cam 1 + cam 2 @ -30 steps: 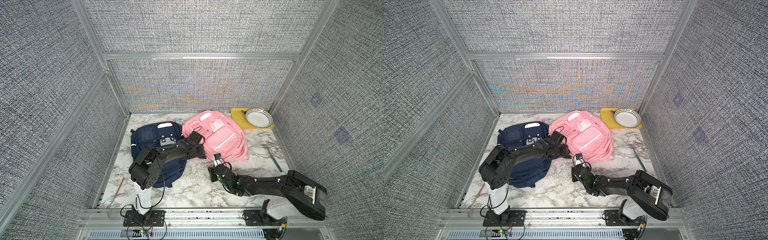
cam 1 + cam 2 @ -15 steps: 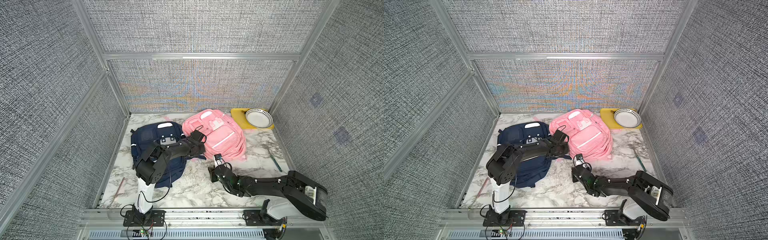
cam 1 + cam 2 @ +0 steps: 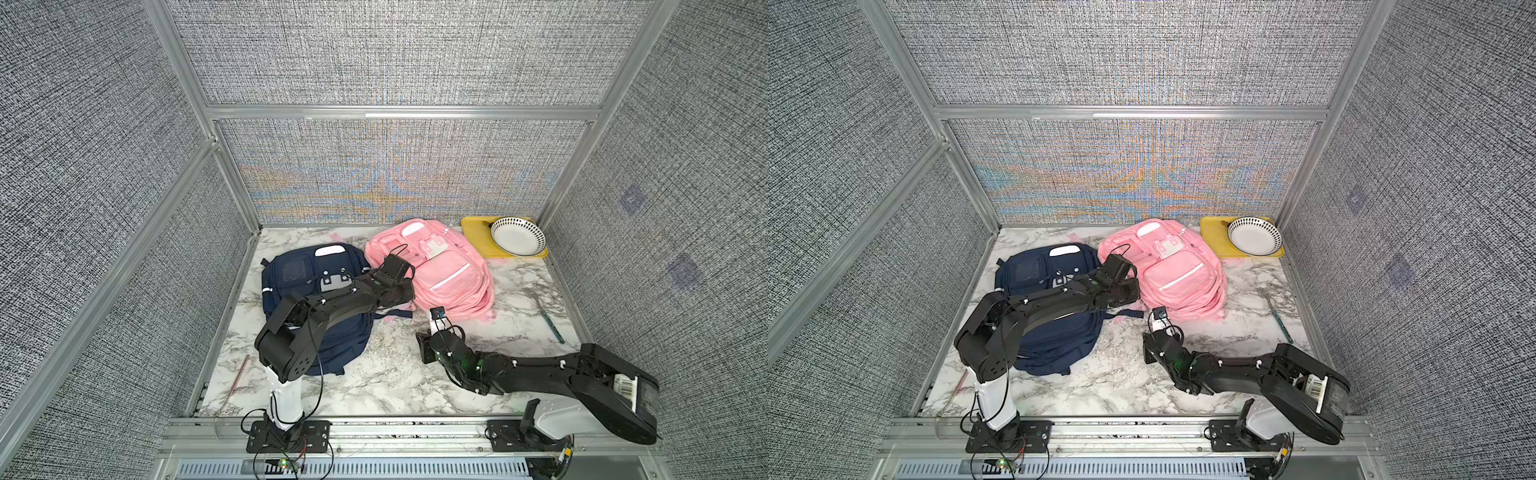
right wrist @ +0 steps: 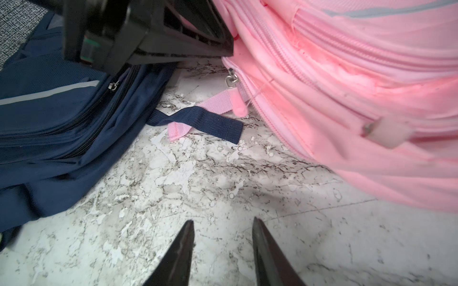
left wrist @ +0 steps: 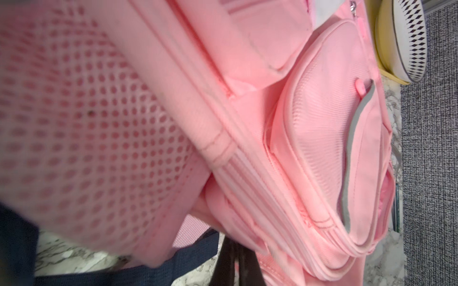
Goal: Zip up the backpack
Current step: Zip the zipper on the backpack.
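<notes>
we see the left gripper, fingers together, pressed against the pink backpack, which lies by the table's far edge beside the navy backpack. the right gripper's fingers stand apart over marble.

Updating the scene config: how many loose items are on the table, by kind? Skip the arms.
Backpacks: 2 (navy backpack, pink backpack)
Yellow tray: 1
Bowl: 1
Fork: 1
Thin pink stick: 1
Total: 6
</notes>
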You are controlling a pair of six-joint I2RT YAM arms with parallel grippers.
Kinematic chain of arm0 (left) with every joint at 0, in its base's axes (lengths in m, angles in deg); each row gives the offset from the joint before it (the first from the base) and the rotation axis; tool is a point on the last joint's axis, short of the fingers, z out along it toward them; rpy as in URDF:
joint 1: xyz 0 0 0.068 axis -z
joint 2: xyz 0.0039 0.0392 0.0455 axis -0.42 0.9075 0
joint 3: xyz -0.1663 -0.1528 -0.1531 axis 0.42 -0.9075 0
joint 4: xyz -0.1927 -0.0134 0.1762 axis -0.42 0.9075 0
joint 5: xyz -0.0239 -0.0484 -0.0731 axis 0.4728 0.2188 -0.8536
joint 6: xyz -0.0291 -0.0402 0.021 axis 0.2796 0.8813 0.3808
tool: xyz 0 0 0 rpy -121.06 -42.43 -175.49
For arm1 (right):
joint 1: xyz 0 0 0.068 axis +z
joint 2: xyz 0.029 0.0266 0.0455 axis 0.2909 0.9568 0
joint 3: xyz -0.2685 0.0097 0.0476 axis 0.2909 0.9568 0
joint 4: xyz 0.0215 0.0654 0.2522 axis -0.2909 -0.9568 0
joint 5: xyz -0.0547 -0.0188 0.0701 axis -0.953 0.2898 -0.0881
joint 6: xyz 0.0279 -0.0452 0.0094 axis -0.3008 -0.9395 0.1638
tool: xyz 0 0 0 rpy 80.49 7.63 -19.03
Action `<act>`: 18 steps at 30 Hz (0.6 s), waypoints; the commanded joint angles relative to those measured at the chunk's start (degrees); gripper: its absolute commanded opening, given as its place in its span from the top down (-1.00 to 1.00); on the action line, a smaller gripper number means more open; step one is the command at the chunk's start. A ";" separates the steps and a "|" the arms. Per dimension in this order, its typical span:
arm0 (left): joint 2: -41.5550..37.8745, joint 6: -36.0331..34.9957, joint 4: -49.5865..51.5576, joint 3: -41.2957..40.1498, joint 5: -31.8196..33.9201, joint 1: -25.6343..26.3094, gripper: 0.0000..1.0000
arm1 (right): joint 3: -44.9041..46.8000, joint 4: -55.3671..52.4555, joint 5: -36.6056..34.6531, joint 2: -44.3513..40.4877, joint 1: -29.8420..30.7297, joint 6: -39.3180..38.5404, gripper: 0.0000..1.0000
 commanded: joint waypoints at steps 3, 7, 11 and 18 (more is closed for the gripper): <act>-0.60 -1.12 -1.21 0.68 -0.74 1.33 1.00 | -0.93 1.37 -3.93 0.16 1.51 1.47 0.15; -0.78 -1.03 -0.66 0.88 -0.61 2.30 1.00 | 0.09 3.71 -5.54 -0.04 2.49 3.53 0.14; -1.19 -0.60 -0.49 0.80 -0.84 2.91 1.00 | -0.55 4.73 -8.30 1.41 3.71 5.07 0.13; -3.12 -0.33 -0.39 0.05 -0.92 3.73 1.00 | -2.24 4.85 -12.97 5.19 4.14 8.64 0.09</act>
